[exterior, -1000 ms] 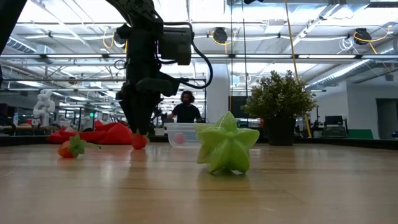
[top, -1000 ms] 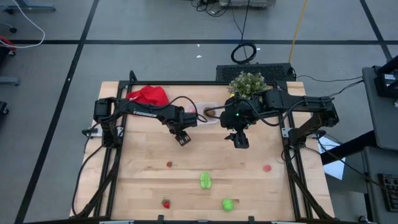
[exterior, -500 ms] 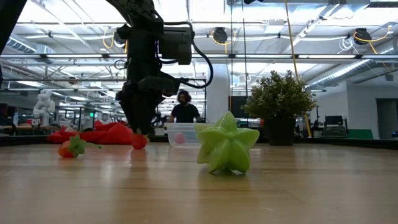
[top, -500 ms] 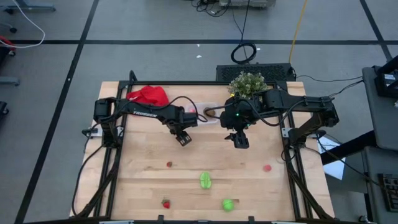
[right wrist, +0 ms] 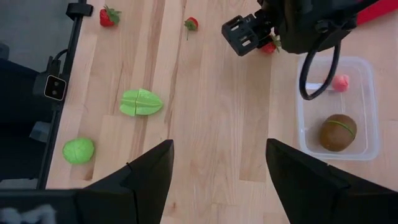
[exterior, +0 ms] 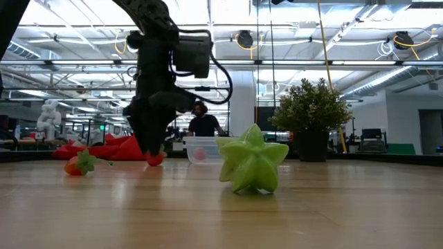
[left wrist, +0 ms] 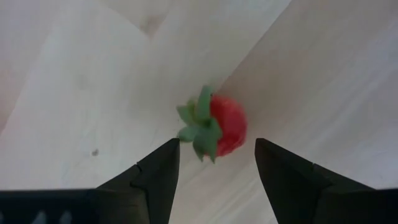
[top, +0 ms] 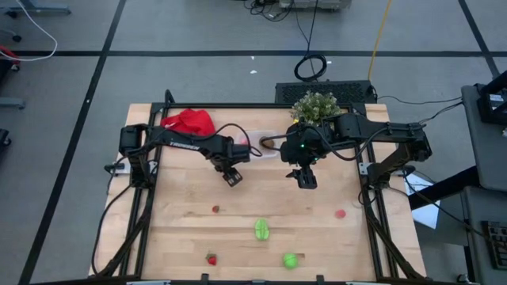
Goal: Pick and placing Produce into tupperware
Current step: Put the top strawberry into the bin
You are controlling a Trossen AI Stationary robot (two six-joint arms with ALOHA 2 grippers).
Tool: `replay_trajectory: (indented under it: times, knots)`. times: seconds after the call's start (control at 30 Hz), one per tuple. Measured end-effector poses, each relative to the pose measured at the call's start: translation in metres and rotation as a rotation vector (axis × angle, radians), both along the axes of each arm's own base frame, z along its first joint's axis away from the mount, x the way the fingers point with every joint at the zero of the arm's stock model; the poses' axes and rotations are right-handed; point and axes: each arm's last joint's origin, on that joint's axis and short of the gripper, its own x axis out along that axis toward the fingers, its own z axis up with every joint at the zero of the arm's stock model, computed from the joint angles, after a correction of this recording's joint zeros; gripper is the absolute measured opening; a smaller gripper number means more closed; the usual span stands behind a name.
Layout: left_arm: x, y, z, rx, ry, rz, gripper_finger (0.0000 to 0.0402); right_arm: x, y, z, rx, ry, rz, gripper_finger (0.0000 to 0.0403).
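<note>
My left gripper [top: 230,176] [left wrist: 216,144] hangs open, pointing down over a red strawberry [left wrist: 229,127] that lies on its side on the table; a finger stands on each side of it with a gap. In the low view the left gripper [exterior: 149,146] is just above this strawberry [exterior: 154,158]. My right gripper [top: 305,179] [right wrist: 221,152] waits open above the table's middle. The clear tupperware [right wrist: 367,106] stands on the table near the far edge and holds a brown kiwi [right wrist: 337,132] and a pink-red piece [right wrist: 340,82].
On the table lie a green starfruit [top: 261,229] [exterior: 252,165], a round green piece [top: 291,260] and strawberries [top: 215,209] [top: 211,258] [top: 340,213]. A red cloth [top: 188,121] and a potted plant [top: 315,105] sit at the far edge. A person stands beyond the table.
My left gripper has shifted a little toward the table's left edge and dropped lower over the strawberry, staying open. The strawberry and the other pieces lie where they were.
</note>
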Motion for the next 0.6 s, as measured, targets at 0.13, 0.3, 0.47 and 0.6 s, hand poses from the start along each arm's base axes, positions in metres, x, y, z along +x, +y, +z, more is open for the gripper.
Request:
replay_trajectory:
  times: [0.13, 0.3, 0.47, 0.6]
  knots:
    - [-0.0036, -0.0004, -0.0077, 0.0, 0.001, 0.007, 0.0214, 0.0007, 0.0, 0.0004, 0.0, -0.008, 0.0, 0.0247]
    - [-0.0018, -0.0001, -0.0085, 0.003, -0.021, 0.004, 0.0214, 0.0023, 0.0001, 0.0015, 0.002, -0.029, 0.0, 0.0247]
    - [-0.0001, 0.0002, -0.0083, 0.005, -0.04, 0.003, 0.0214, 0.0024, 0.0001, 0.0015, 0.002, -0.029, 0.0, 0.0247]
    - [-0.0001, 0.0014, -0.0083, 0.005, -0.041, 0.006, 0.0214, 0.0024, 0.0001, 0.0015, 0.002, -0.029, 0.0, 0.0247]
